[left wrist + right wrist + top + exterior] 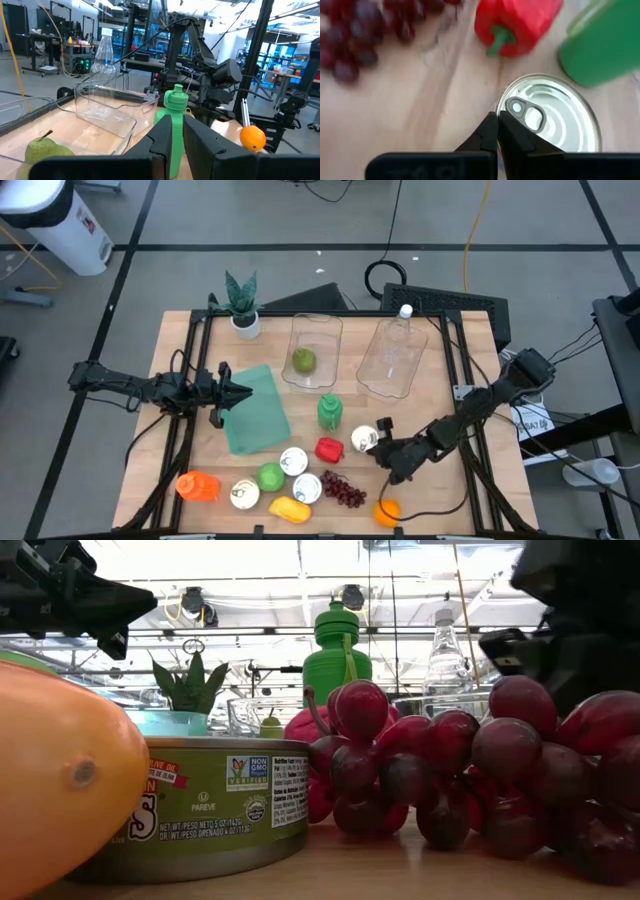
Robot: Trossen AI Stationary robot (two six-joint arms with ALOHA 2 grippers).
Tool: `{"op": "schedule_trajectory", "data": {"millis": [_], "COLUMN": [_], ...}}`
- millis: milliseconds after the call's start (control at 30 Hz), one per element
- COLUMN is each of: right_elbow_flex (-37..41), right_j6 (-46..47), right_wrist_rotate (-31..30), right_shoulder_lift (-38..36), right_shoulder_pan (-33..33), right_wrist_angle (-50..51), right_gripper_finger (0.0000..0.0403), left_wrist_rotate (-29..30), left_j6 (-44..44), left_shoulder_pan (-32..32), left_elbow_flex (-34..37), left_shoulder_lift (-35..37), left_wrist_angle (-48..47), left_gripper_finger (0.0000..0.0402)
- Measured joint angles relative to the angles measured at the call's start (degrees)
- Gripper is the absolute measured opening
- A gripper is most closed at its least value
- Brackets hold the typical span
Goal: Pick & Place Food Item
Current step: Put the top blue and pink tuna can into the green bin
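A silver tin can (551, 116) with a pull tab (525, 111) stands on its base on the wooden table, beside a red pepper (516, 24) and an upright green bottle (603, 46). In the high view the can (362, 438) sits right of the pepper (329, 448). My right gripper (496, 119) (382, 446) slants down, shut, its tips at the can's rim. Dark red grapes (343, 490) lie nearer the front edge. My left gripper (243, 392) (177, 131) hovers slightly open and level over a teal cloth (257, 412) at the left. My right gripper's shut fingertips (490, 125) lie at the near edge of the can's rim (501, 102), coming down at a slant from the table's right side. Nothing is between the fingers. Whether the tips touch the rim I cannot tell.
A clear tub (316, 330) holds a green pear (303, 360); a second clear tub (378, 375) holds an empty bottle. Several cans, a green fruit (270, 476), a yellow fruit (288, 508) and an orange (387, 512) crowd the front. A potted plant (242, 305) stands far left.
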State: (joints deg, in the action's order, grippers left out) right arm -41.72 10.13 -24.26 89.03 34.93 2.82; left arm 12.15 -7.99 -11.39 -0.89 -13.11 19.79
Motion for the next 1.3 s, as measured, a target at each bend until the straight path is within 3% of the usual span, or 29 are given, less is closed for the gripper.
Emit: {"op": "schedule_trajectory", "data": {"millis": [500,867,1100,1300], "right_elbow_flex": [-7.5,-7.7,-7.7,-8.5], "right_j6": [-6.2,-2.4,-1.4,0.2], "right_wrist_rotate": [-1.1,-1.9,-0.9,0.7], "right_shoulder_lift": [-1.3,-1.4,-1.4,-1.4], "right_shoulder_pan": [3.1,1.9,1.2,0.4], "right_wrist_angle": [3.5,7.6,7.9,8.5], "right_gripper_finger": [0.0,0.0,0.0,0.0], "left_wrist_rotate": [0.0,-2.4,0.6,8.2], "left_j6": [0.3,-4.6,-3.0,0.4], "left_shoulder_pan": [0.0,-0.4,-5.0,-10.1], "left_elbow_flex": [0.0,0.0,-4.7,-17.0], "left_shoulder_lift": [0.0,-0.9,-12.4,-32.0], "left_wrist_angle": [0.2,0.5,7.6,7.2], "left_gripper_finger": [0.0051,0.0051,0.0051,0.0051]}}
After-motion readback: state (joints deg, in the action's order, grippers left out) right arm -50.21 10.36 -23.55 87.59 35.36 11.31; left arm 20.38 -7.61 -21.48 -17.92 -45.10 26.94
